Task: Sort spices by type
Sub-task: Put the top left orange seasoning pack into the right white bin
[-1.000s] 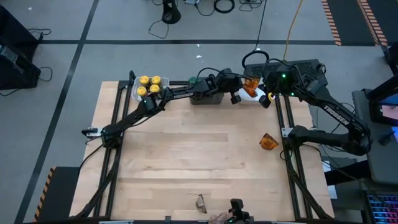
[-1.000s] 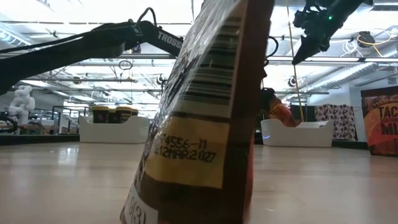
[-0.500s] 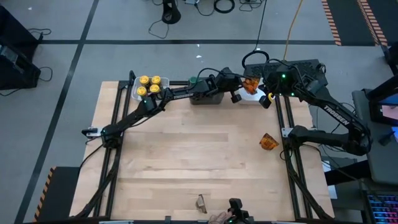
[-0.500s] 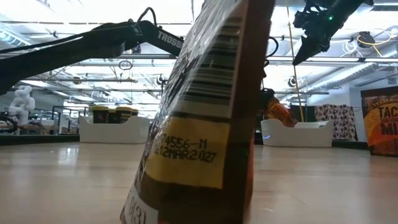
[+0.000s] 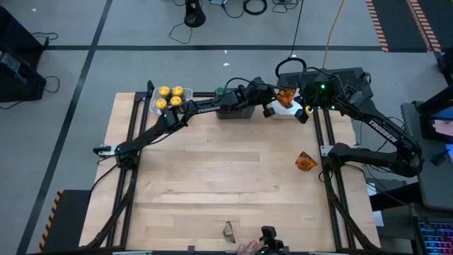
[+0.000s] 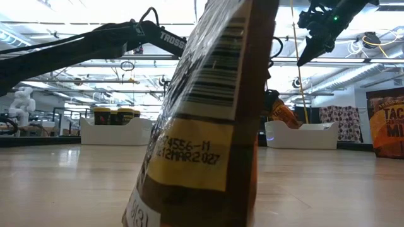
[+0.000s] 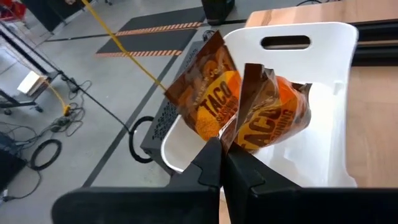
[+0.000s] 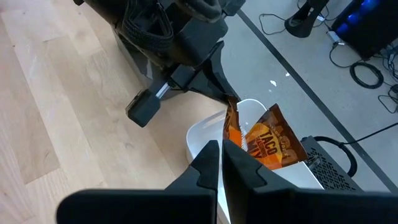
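High view: pale wooden worktop (image 5: 212, 184) on grey floor (image 5: 71, 71); left gripper (image 5: 271, 108) jaws clamp a packet (image 7: 267, 118) at twelve o'clock; right gripper (image 5: 303, 113) jaws together.

4 yellow-lidded jars (image 5: 169, 96) sit clustered; orange packets (image 7: 249, 112) upright, perhaps 2, another packet (image 5: 306, 161) lies apart.

Wide bare table (image 5: 212, 177) mid-board; far-edge white bin (image 7: 323, 74) crowded by packets (image 7: 273, 115) and both grippers.
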